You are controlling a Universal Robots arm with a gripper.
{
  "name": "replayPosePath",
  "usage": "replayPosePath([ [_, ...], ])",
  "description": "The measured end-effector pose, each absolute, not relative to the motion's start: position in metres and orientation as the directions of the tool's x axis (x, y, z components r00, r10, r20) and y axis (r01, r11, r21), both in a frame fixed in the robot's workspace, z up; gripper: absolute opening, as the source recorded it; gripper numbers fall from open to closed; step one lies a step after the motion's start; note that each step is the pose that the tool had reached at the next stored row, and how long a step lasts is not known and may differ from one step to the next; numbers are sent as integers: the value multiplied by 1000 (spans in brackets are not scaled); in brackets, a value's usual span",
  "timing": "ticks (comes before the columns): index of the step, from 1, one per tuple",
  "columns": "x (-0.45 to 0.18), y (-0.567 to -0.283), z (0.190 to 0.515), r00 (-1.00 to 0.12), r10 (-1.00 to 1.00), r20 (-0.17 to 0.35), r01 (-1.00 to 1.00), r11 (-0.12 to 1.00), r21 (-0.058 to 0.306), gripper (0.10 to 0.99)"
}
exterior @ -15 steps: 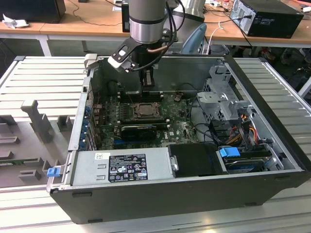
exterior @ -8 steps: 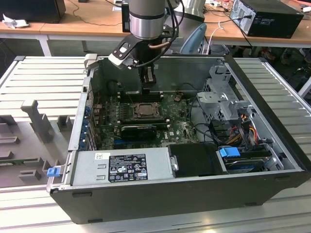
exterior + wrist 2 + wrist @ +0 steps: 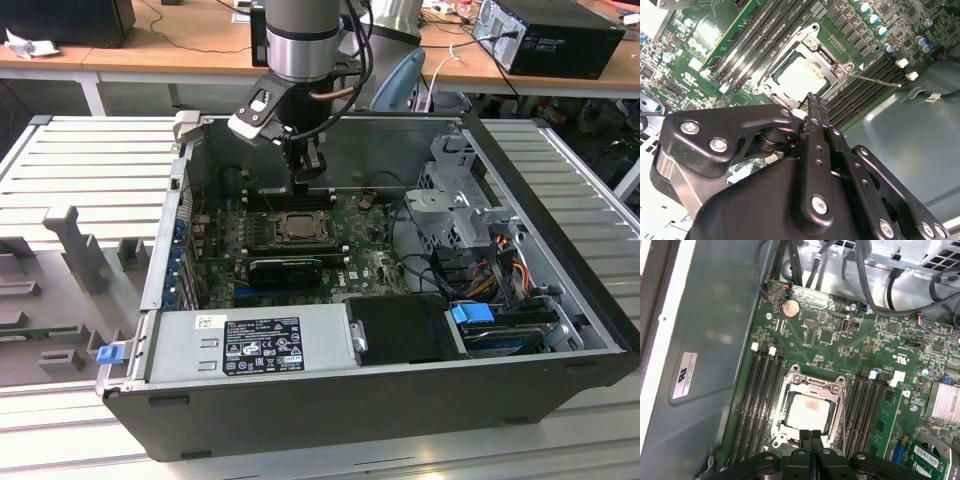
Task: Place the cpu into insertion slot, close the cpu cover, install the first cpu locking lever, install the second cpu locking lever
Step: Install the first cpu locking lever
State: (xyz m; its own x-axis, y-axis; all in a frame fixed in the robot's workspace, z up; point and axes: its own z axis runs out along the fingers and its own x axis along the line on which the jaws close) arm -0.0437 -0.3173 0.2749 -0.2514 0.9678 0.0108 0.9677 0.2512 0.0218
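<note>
You had the hand [image 3: 810, 436] pressed together, its two fingers meeting with nothing between them, right at one edge of the cover [image 3: 840, 407]. The cpu [image 3: 807, 410] lay flat inside the slot [image 3: 298, 228] on the green board [image 3: 830, 347]. The cover lay down around it, and the pale face of the cpu showed through the window. In the second wrist view a thin metal lever [image 3: 875, 80] stuck out beside the cover. It seemed not locked, but I could not tell surely.

The arm [image 3: 302, 20] hangs vertical, wrist [image 3: 300, 62] pointing down, its black fingers [image 3: 803, 442] pressed flat together.
</note>
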Motion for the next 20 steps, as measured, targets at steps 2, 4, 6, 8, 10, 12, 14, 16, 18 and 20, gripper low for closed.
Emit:
replayPosePath([
  [2,-44,-317,275,-277,961,11,961,277,22,106],
  [4,-44,-317,275,-303,953,11,953,302,22,106],
  [6,-44,-317,275,-319,948,11,948,319,22,106],
  [8,-44,-317,275,-338,941,11,941,338,22,106],
  [10,-44,-317,275,-366,931,11,931,365,22,106],
  [12,-44,-317,275,-405,914,11,914,405,22,106],
  [14,-44,-317,275,-438,899,10,899,437,22,106],
  [16,-44,-317,275,-460,888,10,888,460,22,106],
  [18,-44,-317,275,-483,876,10,875,483,22,106],
  [20,-44,-317,275,-501,865,10,865,501,22,106],
])
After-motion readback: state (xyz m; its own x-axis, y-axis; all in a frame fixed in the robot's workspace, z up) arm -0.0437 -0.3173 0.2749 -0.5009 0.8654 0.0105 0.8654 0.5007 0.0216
